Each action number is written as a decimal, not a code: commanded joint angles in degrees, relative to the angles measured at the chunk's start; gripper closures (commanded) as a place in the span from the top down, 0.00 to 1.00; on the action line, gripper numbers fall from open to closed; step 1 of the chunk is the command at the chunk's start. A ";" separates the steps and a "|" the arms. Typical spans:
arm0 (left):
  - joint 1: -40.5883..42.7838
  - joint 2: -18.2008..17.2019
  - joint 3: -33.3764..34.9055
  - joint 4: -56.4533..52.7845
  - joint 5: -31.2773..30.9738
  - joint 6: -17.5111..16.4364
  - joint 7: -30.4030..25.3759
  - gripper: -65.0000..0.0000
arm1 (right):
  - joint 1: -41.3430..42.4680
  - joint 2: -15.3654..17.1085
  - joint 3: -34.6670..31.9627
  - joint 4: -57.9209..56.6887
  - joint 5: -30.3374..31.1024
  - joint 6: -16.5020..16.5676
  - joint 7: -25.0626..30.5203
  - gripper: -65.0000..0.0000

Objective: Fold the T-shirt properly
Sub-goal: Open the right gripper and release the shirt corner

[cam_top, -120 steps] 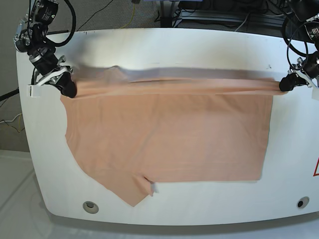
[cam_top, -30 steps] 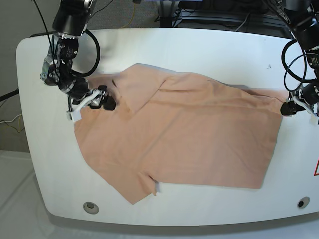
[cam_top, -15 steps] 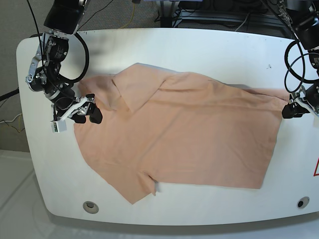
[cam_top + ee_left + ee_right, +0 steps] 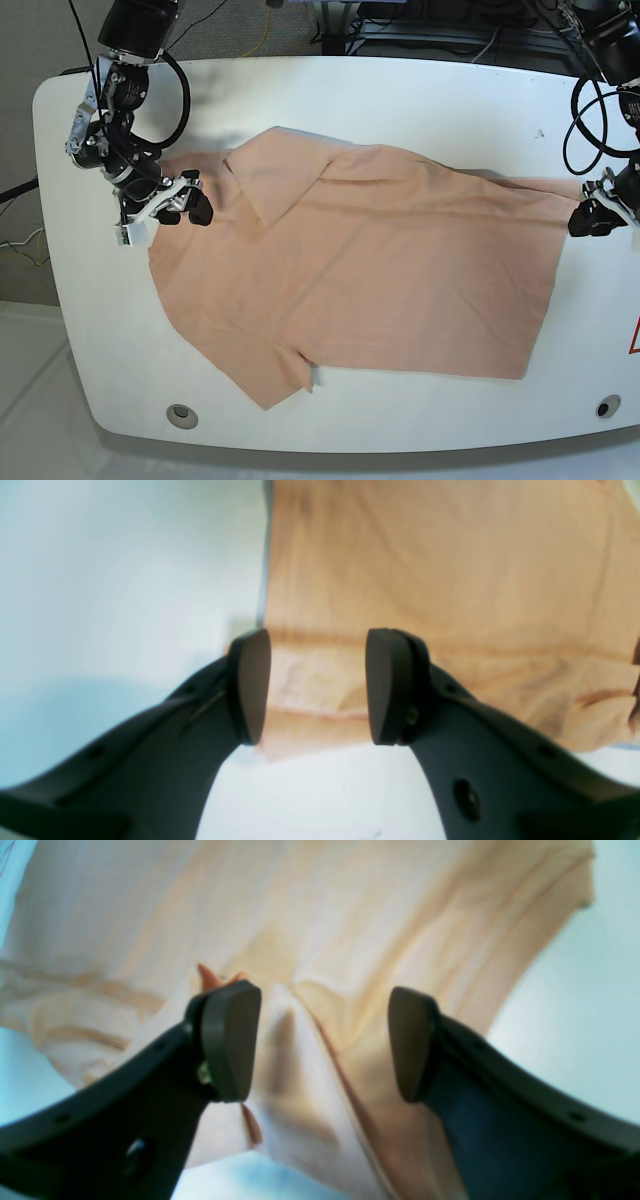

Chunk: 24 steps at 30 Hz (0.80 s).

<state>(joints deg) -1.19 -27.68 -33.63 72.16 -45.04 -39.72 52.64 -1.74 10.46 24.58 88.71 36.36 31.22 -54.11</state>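
The peach T-shirt [image 4: 380, 270] lies spread on the white table [image 4: 450, 110], its upper part folded over with slanting creases. My right gripper [image 4: 187, 208] hovers at the shirt's left end. In its wrist view it [image 4: 320, 1040] stands open over rumpled fabric [image 4: 350, 915], holding nothing. My left gripper [image 4: 588, 218] is at the shirt's right corner. It [image 4: 317, 685] is open too, with the hem corner [image 4: 310, 700] lying loose on the table between its fingers [image 4: 250, 685].
A small white tag [image 4: 316, 378] shows at the lower sleeve. Round holes sit in the table near the front edge, one at the left [image 4: 181, 413] and one at the right [image 4: 604, 406]. Cables and equipment lie behind the table [image 4: 430, 25].
My left gripper has opened and let go of the shirt's right corner. My right gripper came down beside the shirt's left end.
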 commanded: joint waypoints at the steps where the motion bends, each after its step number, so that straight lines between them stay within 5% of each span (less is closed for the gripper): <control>1: -1.16 -1.08 -1.05 1.50 -1.43 -0.28 -1.24 0.47 | -0.81 0.21 0.22 1.32 2.33 0.41 1.21 0.61; 7: -1.35 -0.44 -1.57 2.57 -1.29 -0.28 -1.98 0.48 | -2.34 0.05 0.79 2.38 3.00 0.66 0.95 0.62; 10: -0.35 2.85 -1.41 0.76 -0.63 -0.14 0.68 0.46 | -1.65 -1.10 -0.27 4.00 4.21 0.56 -1.59 0.60; 24: -0.26 3.29 -1.49 0.85 -0.63 -0.14 0.76 0.46 | -2.61 -0.22 -0.18 9.27 7.82 0.12 -4.93 0.60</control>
<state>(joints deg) -0.97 -23.51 -34.89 72.01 -44.64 -39.53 54.28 -4.93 9.17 24.36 96.71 43.29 31.09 -58.76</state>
